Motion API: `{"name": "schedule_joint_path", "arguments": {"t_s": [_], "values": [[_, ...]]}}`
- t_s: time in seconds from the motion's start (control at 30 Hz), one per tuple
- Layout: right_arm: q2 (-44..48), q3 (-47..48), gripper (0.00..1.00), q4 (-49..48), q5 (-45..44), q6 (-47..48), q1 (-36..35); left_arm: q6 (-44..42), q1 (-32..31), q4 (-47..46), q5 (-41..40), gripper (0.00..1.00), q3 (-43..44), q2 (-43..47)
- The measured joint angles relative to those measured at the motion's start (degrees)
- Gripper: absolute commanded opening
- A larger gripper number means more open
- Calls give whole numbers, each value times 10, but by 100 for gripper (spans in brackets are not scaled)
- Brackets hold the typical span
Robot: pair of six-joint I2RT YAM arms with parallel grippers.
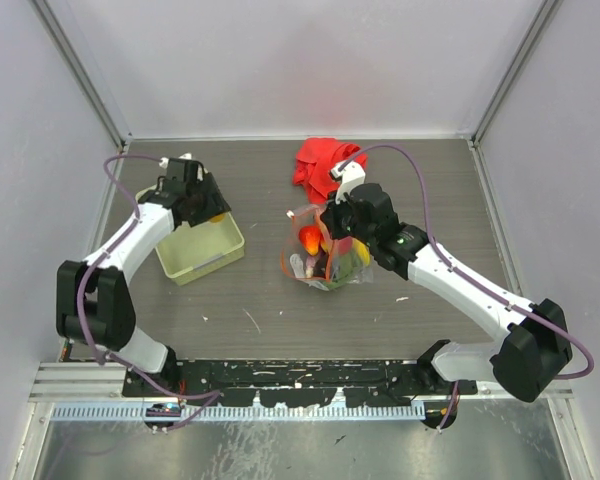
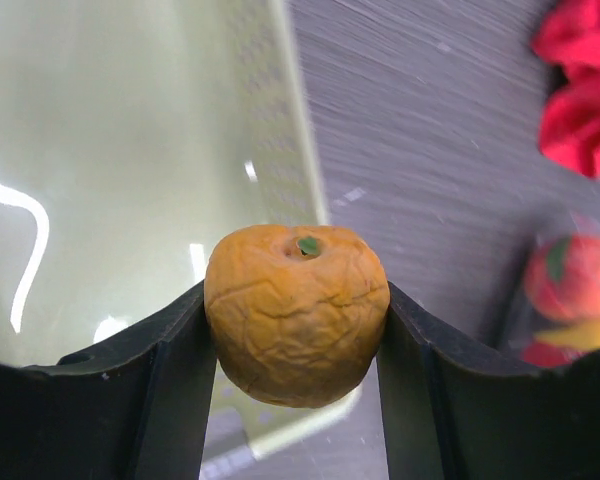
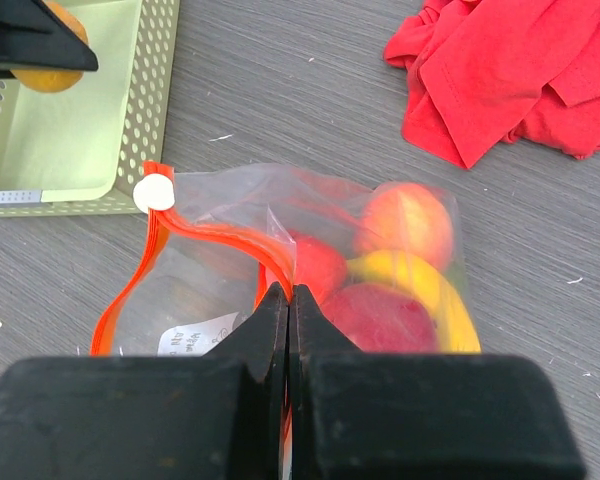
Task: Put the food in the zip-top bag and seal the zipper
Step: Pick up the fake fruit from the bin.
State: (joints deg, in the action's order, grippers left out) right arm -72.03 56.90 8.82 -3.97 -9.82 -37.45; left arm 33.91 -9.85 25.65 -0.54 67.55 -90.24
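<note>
One zip-top bag mid-desk, about seven food pieces visible inside; right fingers pressed together on its zipper. Left of bag: one orange fruit clamped between left fingers over one green basket. Beyond bag: one red cloth

The grey worktop before me carries three things. A green basket, a red cloth and the clear bag rest on it.

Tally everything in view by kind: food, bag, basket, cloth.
Toy food: about 8 visible: orange in the left gripper; peach piece, red piece, yellow piece, dark red piece and about three more in the bag
Zip-top bag: 1
Basket: 1
Red cloth: 1
Total: about 11
</note>
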Motion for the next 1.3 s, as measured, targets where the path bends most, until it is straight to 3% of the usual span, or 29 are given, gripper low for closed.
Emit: {"name": "schedule_joint_path", "arguments": {"t_s": [0.73, 1.07, 1.3], "values": [[30, -9, 1, 0, 1, -14, 0, 3, -266, 24, -14, 48, -65, 244], [39, -10, 1, 3, 3, -15, 0, -28, -418, -25, -55, 49, -75, 249], [43, -10, 0, 7, 10, -17, 0, -70, -454, -87, -91, 49, -75, 191]]}}
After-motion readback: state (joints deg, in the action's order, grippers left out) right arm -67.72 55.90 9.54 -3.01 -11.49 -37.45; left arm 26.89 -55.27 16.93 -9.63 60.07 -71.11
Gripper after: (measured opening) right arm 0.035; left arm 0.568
